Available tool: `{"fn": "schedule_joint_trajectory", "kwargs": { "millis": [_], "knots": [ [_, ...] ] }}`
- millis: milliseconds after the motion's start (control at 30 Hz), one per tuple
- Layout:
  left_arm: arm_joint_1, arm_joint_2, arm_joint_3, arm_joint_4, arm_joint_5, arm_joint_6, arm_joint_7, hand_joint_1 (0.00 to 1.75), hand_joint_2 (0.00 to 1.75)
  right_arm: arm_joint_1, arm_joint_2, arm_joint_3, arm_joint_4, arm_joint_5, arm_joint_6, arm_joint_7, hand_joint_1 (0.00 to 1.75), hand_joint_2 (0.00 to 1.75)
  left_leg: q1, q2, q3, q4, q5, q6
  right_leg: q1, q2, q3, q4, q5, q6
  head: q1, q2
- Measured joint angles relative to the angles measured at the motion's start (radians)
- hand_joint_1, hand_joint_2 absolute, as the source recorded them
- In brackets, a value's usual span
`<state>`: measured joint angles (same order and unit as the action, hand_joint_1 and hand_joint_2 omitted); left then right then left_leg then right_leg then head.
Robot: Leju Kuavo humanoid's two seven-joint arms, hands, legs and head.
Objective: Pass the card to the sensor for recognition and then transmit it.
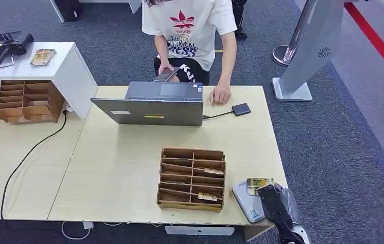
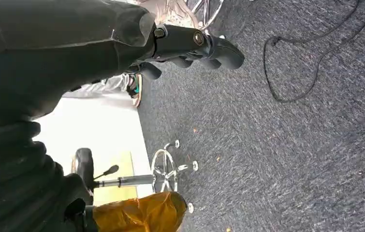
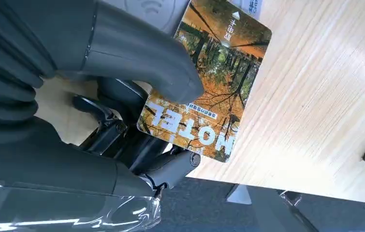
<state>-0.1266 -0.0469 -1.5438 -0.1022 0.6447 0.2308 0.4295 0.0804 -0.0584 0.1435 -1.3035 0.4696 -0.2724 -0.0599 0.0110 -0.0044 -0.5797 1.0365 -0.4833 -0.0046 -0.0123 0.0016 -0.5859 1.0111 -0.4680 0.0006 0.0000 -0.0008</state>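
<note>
Head view: right hand at the near right corner of the pale table, holding the card over the far end of the grey-white sensor pad. The card juts from the fingers away from the robot, toward the person seated behind the laptop. A brown compartment box sits just left of the sensor.

Left wrist view: left hand hangs over grey carpet, well apart from the table. Fingers curled in, nothing in them.

Right wrist view: thumb presses the card against the darker fingers beneath, a pinch at the "HOTEL" end. The long axis runs across the fingers; the free end overlaps the sensor. Whether card and sensor touch, cannot tell.

Judgement: only the right hand is placed to act; the coming move turns on holding the card flat over the pad, then carrying it forward toward the person.
</note>
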Motion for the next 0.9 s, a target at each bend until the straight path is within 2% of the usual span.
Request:
{"fn": "schedule_joint_trajectory", "kwargs": {
  "millis": [900],
  "knots": [
    [0.000, 0.000, 0.000, 0.000, 0.013, 0.000, -0.002, 0.00, 1.75, 0.027, -0.026, -0.026, -0.031, 0.037, 0.035, 0.025, 1.75, 1.75, 0.000, 0.000, 0.000, 0.000, 0.000, 0.000, 0.000, 0.000, 0.000, 0.000, 0.000, 0.000, 0.000, 0.000]
  ]
}}
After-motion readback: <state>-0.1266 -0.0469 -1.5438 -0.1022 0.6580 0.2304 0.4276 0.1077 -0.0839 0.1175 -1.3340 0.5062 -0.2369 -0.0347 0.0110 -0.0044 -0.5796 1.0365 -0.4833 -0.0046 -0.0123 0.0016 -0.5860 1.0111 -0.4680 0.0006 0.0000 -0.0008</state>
